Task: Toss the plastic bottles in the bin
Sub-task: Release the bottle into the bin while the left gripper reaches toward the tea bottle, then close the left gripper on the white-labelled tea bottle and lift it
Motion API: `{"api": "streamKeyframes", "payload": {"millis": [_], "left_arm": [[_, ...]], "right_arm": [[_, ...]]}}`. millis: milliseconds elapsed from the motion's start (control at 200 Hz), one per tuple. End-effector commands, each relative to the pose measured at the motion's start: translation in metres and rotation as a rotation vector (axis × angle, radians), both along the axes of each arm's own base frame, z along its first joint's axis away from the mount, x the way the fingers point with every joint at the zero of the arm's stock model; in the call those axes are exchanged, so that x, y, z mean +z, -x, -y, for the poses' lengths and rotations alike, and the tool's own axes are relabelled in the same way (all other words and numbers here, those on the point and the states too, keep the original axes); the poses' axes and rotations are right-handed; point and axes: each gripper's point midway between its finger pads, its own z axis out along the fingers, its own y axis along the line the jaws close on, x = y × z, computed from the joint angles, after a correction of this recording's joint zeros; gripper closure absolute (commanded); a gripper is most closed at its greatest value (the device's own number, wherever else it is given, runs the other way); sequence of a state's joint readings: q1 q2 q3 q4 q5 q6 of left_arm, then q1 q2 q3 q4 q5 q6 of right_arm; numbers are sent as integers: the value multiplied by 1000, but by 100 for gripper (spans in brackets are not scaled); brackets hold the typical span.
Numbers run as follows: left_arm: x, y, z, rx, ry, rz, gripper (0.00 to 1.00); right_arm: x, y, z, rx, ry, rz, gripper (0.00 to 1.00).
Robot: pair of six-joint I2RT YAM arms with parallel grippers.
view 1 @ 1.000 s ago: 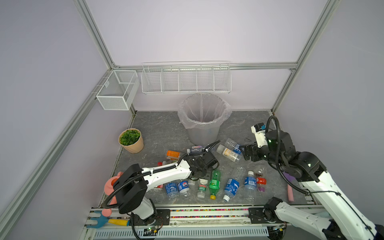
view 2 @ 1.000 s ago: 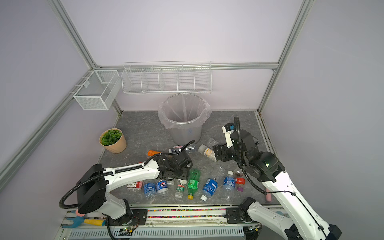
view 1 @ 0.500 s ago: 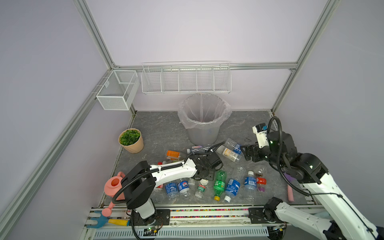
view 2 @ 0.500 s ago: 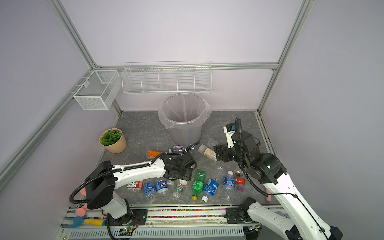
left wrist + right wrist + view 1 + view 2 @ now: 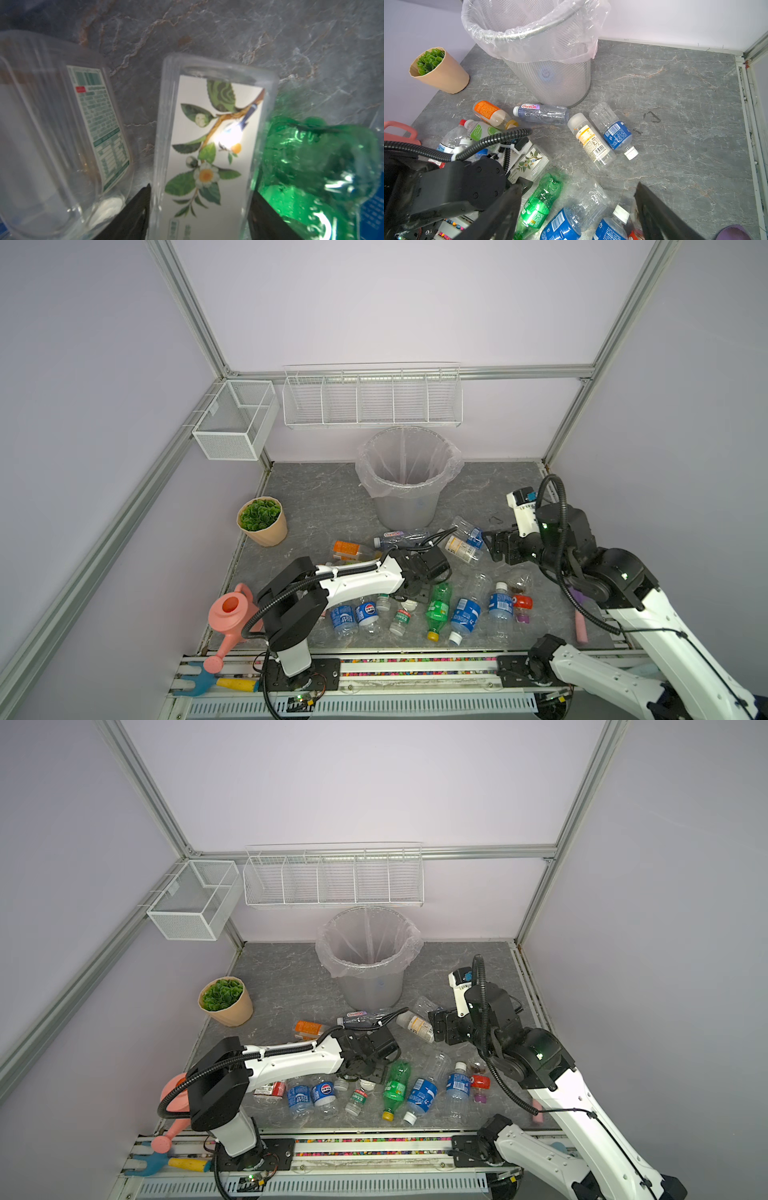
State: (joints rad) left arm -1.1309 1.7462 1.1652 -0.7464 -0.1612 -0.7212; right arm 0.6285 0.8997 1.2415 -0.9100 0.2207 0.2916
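Several plastic bottles [image 5: 465,616] lie scattered on the grey floor in front of the bin [image 5: 405,493], which stands at the back with a clear bag lining. My left gripper [image 5: 200,187] is low among them, open. One finger stands on each side of a clear square bottle with a flower label [image 5: 212,145], which lies on the floor. A green bottle [image 5: 322,166] lies against it. In a top view this gripper [image 5: 415,587] hides most of that bottle. My right gripper [image 5: 579,207] hangs open and empty above blue-labelled bottles [image 5: 562,224], to the right of the pile [image 5: 498,549].
A tan pot with a green plant [image 5: 262,520] stands at the left. A pink watering can [image 5: 232,614] sits at the front left. White wire baskets [image 5: 372,400] hang on the back wall. A pink stick [image 5: 580,626] lies at the right edge.
My left gripper has shifted a little to the right and settled around the flower-label bottle, its fingers spreading. The green bottle was nudged slightly right. My right arm drifted a little right.
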Motion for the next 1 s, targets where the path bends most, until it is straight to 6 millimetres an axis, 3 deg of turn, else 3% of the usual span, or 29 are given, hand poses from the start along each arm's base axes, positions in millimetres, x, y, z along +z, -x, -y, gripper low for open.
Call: {"api": "streamKeyframes", "payload": {"millis": [0,275,500,735,995], "left_arm": [[-2,-1,1,-11,-39,10,31],[6,-3,2,-26,-44,40,63],[42,-9,-1,-26,-1,113,65],[122,-19,-3,-40,166,266,66],[243,-7,0,-169,478,496,73]], "right_arm": [[3,-3,3,-17,-12,30,11],[3,0,5,-21,-22,33,12],[5,2,4,-17,-40,38,12],[9,4,5,-17,-51,53,11],[13,3,7,-26,-57,72,12]]}}
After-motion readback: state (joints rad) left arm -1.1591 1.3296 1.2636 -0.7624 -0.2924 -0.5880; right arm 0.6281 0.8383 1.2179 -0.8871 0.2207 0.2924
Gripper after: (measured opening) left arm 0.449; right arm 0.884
